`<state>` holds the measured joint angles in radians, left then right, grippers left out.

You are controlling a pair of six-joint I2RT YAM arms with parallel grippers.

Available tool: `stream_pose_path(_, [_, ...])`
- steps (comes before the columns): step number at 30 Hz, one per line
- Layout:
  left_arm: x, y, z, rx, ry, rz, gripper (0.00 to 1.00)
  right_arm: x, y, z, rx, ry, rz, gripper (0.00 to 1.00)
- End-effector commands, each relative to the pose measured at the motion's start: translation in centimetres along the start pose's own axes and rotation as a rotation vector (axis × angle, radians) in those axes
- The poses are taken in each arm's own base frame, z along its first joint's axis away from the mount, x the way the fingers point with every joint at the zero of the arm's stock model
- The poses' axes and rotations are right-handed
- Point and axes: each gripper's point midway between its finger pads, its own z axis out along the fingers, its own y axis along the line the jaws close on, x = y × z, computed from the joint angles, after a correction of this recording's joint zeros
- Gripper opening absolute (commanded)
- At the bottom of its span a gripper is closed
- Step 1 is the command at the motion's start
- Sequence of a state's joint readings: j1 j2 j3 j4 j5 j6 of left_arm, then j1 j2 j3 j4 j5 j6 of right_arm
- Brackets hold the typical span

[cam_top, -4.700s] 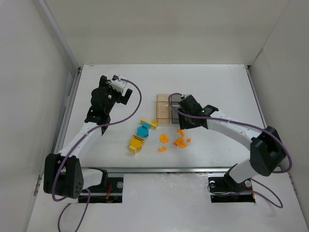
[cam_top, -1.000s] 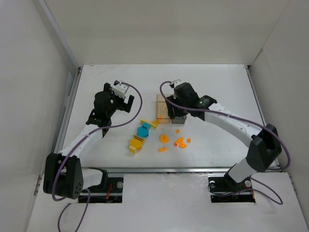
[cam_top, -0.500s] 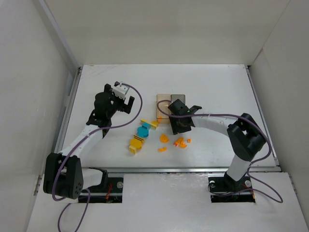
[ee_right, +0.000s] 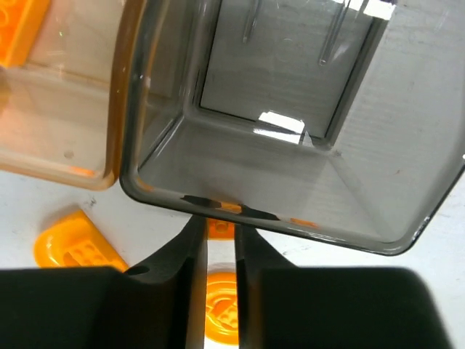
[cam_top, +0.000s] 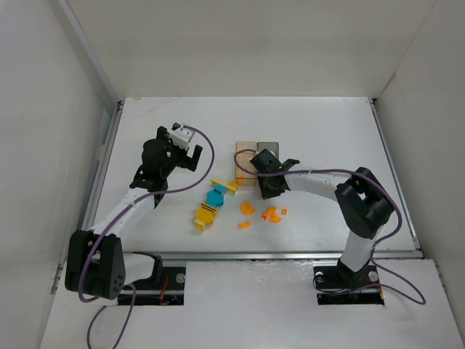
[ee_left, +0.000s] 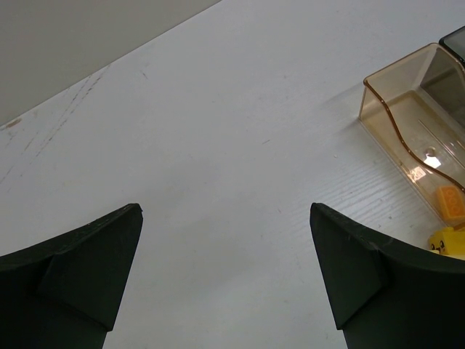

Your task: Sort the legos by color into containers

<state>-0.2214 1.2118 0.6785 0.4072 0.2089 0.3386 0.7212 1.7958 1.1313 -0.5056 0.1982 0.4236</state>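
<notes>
The containers stand joined at mid-table: an amber box (cam_top: 245, 156) and a smoky grey box (cam_top: 269, 148). My right gripper (cam_top: 265, 190) is low at the grey box's (ee_right: 290, 182) near edge. Its jaws are drawn narrow on a small orange lego (ee_right: 220, 229) at the fingertips (ee_right: 196, 240). A round orange lego (ee_right: 220, 305) lies under the fingers. One orange lego (ee_right: 22, 29) sits in the amber box (ee_right: 65, 145). Loose orange legos (cam_top: 272, 214), a teal one (cam_top: 215, 196) and yellow ones (cam_top: 205, 215) lie in front. My left gripper (cam_top: 190, 156) hovers open and empty.
In the left wrist view, bare white table lies between my open left gripper (ee_left: 225, 211), with the amber box (ee_left: 403, 94) at the right edge and an orange piece (ee_left: 450, 202) inside it. White walls enclose the table on three sides.
My right gripper came from above the boxes down to the table at their near edge, and its jaws narrowed onto an orange lego. The left arm came down a little.
</notes>
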Motion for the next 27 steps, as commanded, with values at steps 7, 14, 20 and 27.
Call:
stream_pose_path(7, [-1.7,0.3,-0.6,-0.019,-0.063,0.017,0.99,-1.9,4.0,-3.0,-0.103,-0.084,-0.188,0.00])
stream_pose_path(14, [-1.7,0.3,-0.6,-0.019,-0.063,0.017,0.99,-9.4,7.5,-9.8,-0.233,-0.379,-0.199,0.00])
stream_pose_path(20, [-1.8,0.3,-0.8,-0.021,-0.071,0.018,0.99,-14.0,6.5,-6.8,-0.033,-0.345,-0.154,0.00])
stream_pose_path(27, [-1.6,0.4,-1.0,-0.030,-0.069,0.027,0.99,-16.1,5.1,-5.0,0.017,-0.332,-0.110,0.17])
